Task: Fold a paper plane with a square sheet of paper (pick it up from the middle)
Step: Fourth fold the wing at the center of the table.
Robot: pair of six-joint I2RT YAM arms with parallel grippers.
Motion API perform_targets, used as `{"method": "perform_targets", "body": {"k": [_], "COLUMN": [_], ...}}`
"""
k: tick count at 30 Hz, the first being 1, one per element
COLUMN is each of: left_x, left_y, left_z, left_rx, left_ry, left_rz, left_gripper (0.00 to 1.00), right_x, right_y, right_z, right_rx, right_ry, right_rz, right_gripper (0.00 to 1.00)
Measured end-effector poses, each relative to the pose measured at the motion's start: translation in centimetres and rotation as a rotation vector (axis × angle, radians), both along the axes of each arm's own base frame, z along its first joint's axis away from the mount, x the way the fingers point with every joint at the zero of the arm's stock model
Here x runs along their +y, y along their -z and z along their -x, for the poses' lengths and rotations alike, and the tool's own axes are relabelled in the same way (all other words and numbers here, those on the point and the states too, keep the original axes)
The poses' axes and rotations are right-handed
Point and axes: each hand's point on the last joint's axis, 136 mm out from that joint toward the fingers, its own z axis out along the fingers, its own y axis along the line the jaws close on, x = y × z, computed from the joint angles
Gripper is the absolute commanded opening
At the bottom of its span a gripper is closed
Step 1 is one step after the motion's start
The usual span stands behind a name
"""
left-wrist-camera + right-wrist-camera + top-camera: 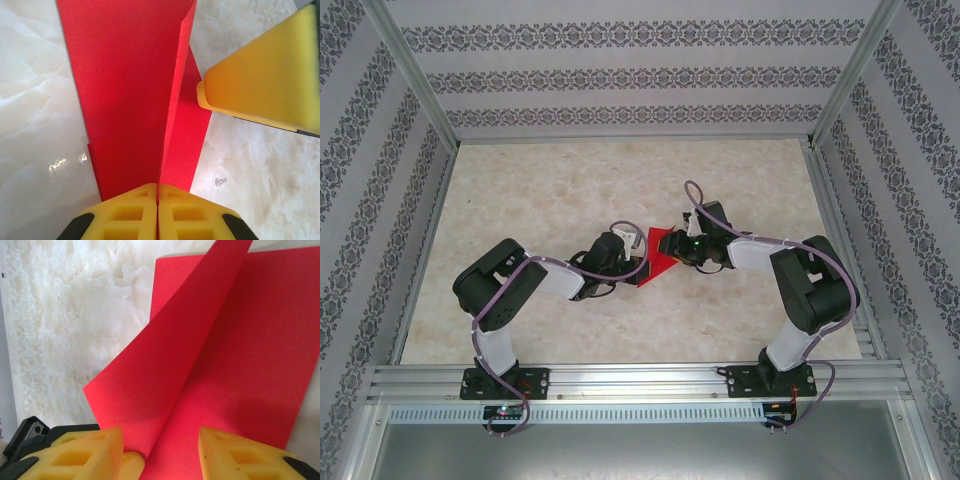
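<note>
The square sheet of paper (662,256) is bright red, partly folded, and lies mid-table between the two arms. My left gripper (638,264) is shut on a raised crease of the paper (125,90); its yellow fingers (125,215) meet with the red edge pinched between them. My right gripper (683,243) reaches in from the right and stands open. Its fingers (240,455) straddle the paper (250,365), where a flap (165,370) lifts up diagonally. One right finger (265,75) shows beside the sheet in the left wrist view.
The marble-patterned table (570,190) is ringed by aluminium rails (620,380) and patterned walls. A small grey mark shows on the table just right of the paper. Both arms crowd the centre.
</note>
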Motion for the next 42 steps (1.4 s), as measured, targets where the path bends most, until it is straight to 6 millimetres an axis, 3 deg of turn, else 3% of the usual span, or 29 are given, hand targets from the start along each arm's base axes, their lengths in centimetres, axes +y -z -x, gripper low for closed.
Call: {"method": "perform_targets", "body": {"k": [13,21,31,42], "left_x": [-0.4,-0.6,-0.9,-1.4], "left_y": [-0.8,0.3,-0.1,-0.6], "left_z": [-0.1,0.3,0.1,0.0], "left_rx": [-0.019,0.012,0.007,0.005], "left_ry": [0.013,0.03,0.038,0.052], "left_rz": [0.041,0.041,0.053,0.066], "left_gripper": [0.13,0.19,0.24,0.14], "right_x": [0.5,0.7,0.5,0.3], "right_y": [0.9,1.4,1.6,1.7], "right_z": [-0.5,-0.5,-0.6,-0.7], "right_rx": [0.027,0.043,0.054,0.053], "right_ry": [0.003,-0.002,0.0,0.002], "right_rz": [-0.019,-0.018,0.002,0.026], "right_gripper": [0.47,0.49,0.49,0.49]}}
